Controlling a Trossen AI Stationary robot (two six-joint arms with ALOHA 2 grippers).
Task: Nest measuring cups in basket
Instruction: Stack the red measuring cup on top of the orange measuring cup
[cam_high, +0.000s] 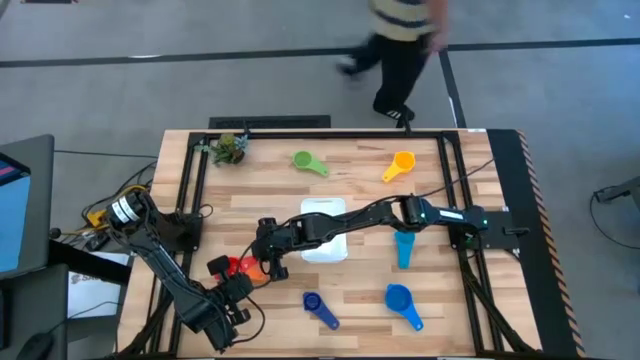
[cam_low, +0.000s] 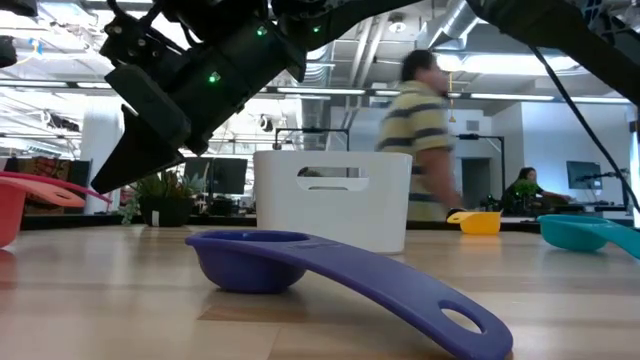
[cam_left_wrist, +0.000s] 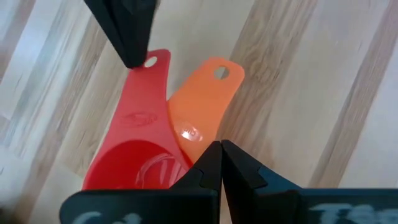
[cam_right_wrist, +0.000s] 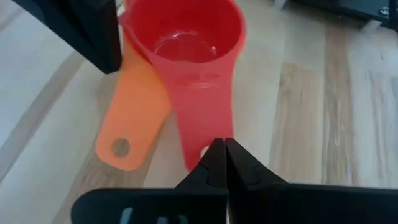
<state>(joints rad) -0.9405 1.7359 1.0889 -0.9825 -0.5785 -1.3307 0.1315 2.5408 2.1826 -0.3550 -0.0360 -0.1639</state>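
The red cup (cam_high: 237, 266) and orange cup (cam_high: 254, 269) are flanked on the table (cam_high: 360, 310) by the left pincer (cam_high: 228, 272) and right pincer (cam_high: 268, 262), both pressed together. The white basket (cam_high: 325, 232) is partly covered by the right arm.

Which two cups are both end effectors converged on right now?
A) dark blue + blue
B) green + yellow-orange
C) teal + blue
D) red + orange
D: both wrist views show the red cup lying against the orange cup, with the shut left end effector and the shut right end effector closing in on them from opposite sides.
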